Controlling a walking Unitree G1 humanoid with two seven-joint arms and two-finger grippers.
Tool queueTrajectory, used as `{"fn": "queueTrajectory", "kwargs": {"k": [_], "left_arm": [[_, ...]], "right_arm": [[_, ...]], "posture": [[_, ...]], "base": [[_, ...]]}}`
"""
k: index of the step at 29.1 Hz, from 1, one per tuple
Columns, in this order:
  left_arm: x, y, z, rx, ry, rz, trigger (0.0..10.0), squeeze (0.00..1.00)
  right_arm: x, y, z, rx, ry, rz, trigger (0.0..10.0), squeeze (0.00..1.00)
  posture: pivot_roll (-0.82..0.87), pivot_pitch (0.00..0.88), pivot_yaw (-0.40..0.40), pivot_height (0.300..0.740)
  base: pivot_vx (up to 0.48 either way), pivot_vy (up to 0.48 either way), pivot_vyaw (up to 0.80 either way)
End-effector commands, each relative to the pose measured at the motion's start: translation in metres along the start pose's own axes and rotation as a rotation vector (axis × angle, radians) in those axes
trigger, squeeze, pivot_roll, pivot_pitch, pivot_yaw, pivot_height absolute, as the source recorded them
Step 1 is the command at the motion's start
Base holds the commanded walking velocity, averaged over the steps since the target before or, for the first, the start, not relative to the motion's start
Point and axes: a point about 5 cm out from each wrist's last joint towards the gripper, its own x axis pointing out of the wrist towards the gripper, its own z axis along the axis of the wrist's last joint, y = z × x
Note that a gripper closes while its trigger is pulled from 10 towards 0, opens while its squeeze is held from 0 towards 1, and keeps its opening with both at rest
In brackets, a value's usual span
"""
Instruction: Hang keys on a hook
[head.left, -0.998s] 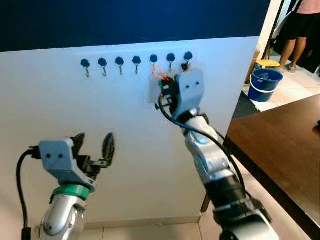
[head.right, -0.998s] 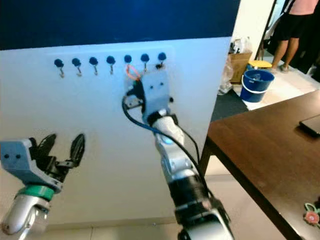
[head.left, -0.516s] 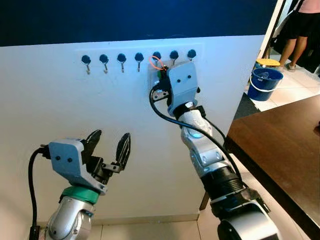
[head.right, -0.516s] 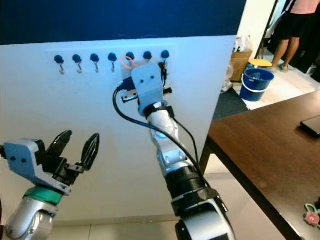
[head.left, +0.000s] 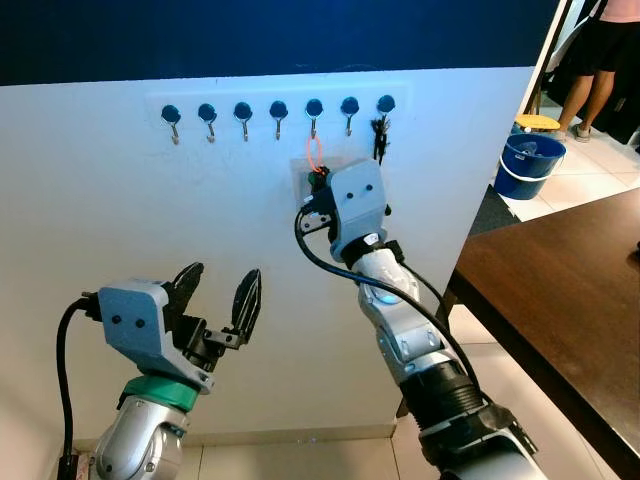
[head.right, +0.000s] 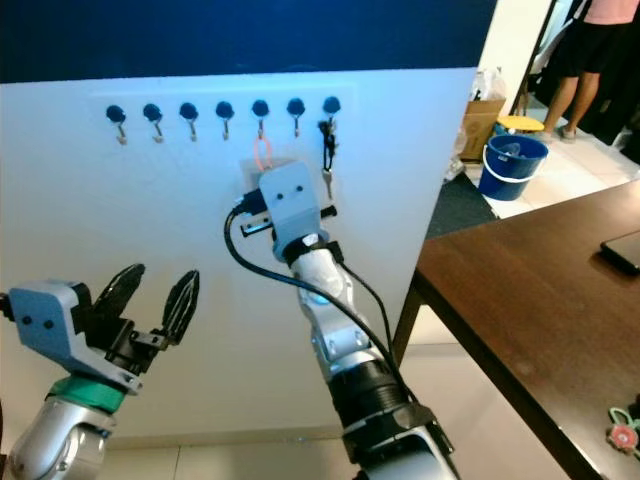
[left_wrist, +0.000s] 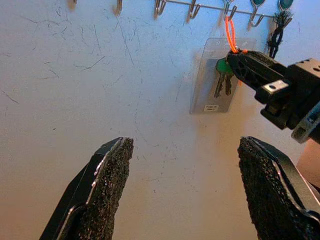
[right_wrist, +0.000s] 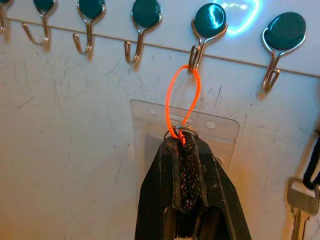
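White wall panel (head.left: 120, 220) carries a row of teal-capped metal hooks (head.left: 279, 110). Low on the left, the left gripper (head.left: 215, 300) hangs idle, jaws spread. Further right, the right gripper (right_wrist: 185, 172) is clamped on the green-headed keys (left_wrist: 222, 75), whose orange cord loop (right_wrist: 182, 102) runs straight up onto the hook (right_wrist: 200, 47) directly above the jaws.

Seven hooks (head.left: 278, 110) line the white wall in one row. Two key sets hang there: one on an orange loop (right_wrist: 182, 107), one (dark-strapped) (head.left: 379, 137) at the row's end. One blue bucket (head.left: 530, 165) stands behind.
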Motion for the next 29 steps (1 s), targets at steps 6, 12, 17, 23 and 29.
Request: {"fn": "queueTrajectory", "kwargs": {"k": [6, 12, 17, 23, 29], "left_arm": [[-0.004, 0.0, 0.001, 0.001, 0.002, -0.003, 10.0, 0.0], [-0.004, -0.001, 0.001, 0.0, 0.002, -0.007, 10.0, 0.0], [-0.005, -0.003, 0.001, -0.001, 0.005, -0.012, 10.0, 0.0], [-0.005, -0.003, 0.001, 0.0, 0.009, -0.015, 10.0, 0.0], [-0.006, -0.003, -0.001, 0.002, 0.018, -0.017, 10.0, 0.0]], "right_arm": [[-0.006, -0.009, 0.004, -0.02, -0.057, -0.081, 10.0, 0.0], [-0.004, -0.015, 0.009, -0.026, -0.085, -0.116, 10.0, 0.0], [-0.006, -0.017, 0.011, 0.004, -0.094, -0.123, 10.0, 0.0], [-0.007, -0.023, 0.011, 0.036, -0.092, -0.147, 10.0, 0.0], [-0.01, -0.007, -0.015, 0.127, 0.078, -0.003, 10.0, 0.0]], "posture": [[-0.22, 0.114, 0.098, 0.74], [-0.22, 0.114, 0.098, 0.74], [-0.22, 0.116, 0.098, 0.74], [-0.22, 0.116, 0.098, 0.74], [-0.22, 0.117, 0.099, 0.74]], "base": [[0.0, 0.0, 0.0], [0.0, 0.0, 0.0], [0.0, 0.0, 0.0], [0.0, 0.0, 0.0], [0.0, 0.0, 0.0]]}}
